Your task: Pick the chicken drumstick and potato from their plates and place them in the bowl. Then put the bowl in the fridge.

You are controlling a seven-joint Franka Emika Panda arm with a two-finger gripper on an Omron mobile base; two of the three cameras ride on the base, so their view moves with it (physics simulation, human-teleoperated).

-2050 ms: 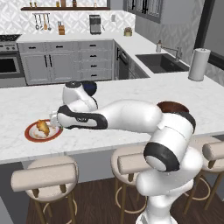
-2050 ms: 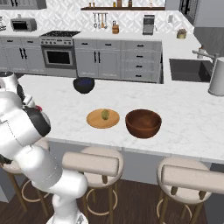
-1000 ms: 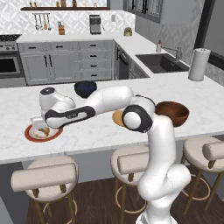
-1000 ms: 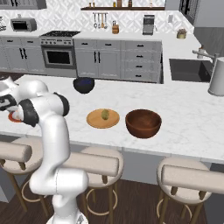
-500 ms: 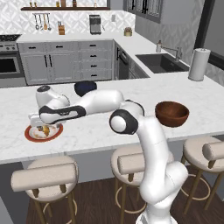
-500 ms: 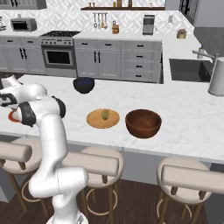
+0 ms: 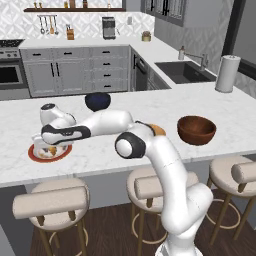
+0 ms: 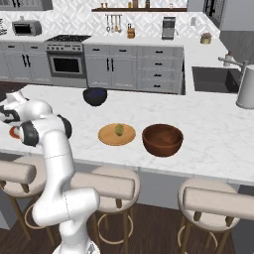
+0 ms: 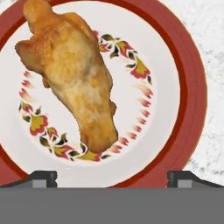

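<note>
The chicken drumstick (image 9: 72, 74) is lying on the red-rimmed plate (image 9: 183, 78), its long axis running from upper left toward lower centre of the hand view. The end effector (image 9: 112, 177) is hovering wide apart, gripping nothing. One potato (image 8: 119, 130) is sitting on the tan plate (image 8: 106, 136) beside one brown bowl (image 8: 161, 139) on the worktop (image 8: 218, 134).

chicken drumstick (image 9: 74, 74): browned, lumpy, slightly greasy sheen
red-rimmed plate (image 9: 183, 87): smooth glazed ceramic, floral print
counter (image 9: 210, 52): polished white marble, grey-veined
bowl (image 7: 197, 130): glossy reddish-brown wood

Base views flank counter (image 7: 165, 107), hand view close
</note>
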